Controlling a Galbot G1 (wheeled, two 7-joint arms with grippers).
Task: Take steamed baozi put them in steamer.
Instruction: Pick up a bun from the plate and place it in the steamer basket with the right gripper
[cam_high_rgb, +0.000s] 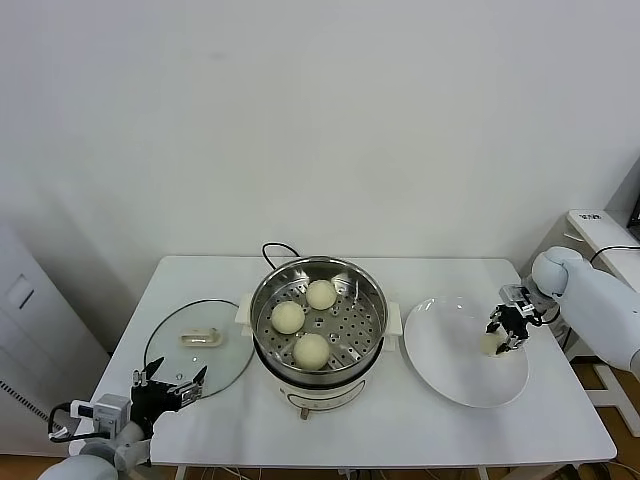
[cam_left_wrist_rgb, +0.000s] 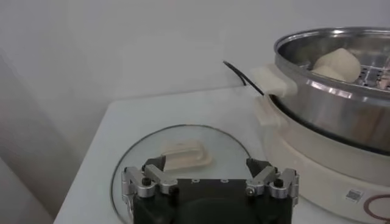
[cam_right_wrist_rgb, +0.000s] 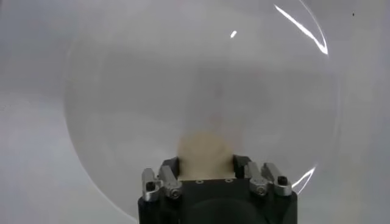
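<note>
On the white rectangular tabletop (cam_high_rgb: 400, 420) stands the large round shiny steel steamer (cam_high_rgb: 318, 318) with its perforated bottom, set on a white electric base, and three smooth cream-white steamed baozi lie inside it: one toward the back (cam_high_rgb: 321, 294), one on the robot's left side (cam_high_rgb: 288, 317) and one nearest the robot (cam_high_rgb: 311, 350). To the steamer's right sits a wide white round plate (cam_high_rgb: 450, 375), and over its far right part the right claw (cam_high_rgb: 505, 335) is closing on the fourth cream-white baozi (cam_high_rgb: 491, 344), not yet pinching it between its fingers. The right wrist view shows what the head view cannot: the bun (cam_right_wrist_rgb: 204, 152) sits directly between the two dark fingertips (cam_right_wrist_rgb: 242, 163), with the plate's pale rim (cam_right_wrist_rgb: 317, 42) curving all around it. To the steamer's left lies a flat round glass lid (cam_high_rgb: 190, 352) with a pale knob, and the left claw (cam_high_rgb: 168, 385) rests at the tabletop's near left edge, its fingers spread wide and holding nothing. The left wrist view adds a low side look: the lid's knob (cam_left_wrist_rgb: 186, 155) just beyond the spread fingertips (cam_left_wrist_rgb: 152, 167), the steamer's white side handle (cam_left_wrist_rgb: 271, 82), a black cable (cam_left_wrist_rgb: 244, 74) behind it, and one bun (cam_left_wrist_rgb: 338, 64) peeking over the steel rim.
</note>
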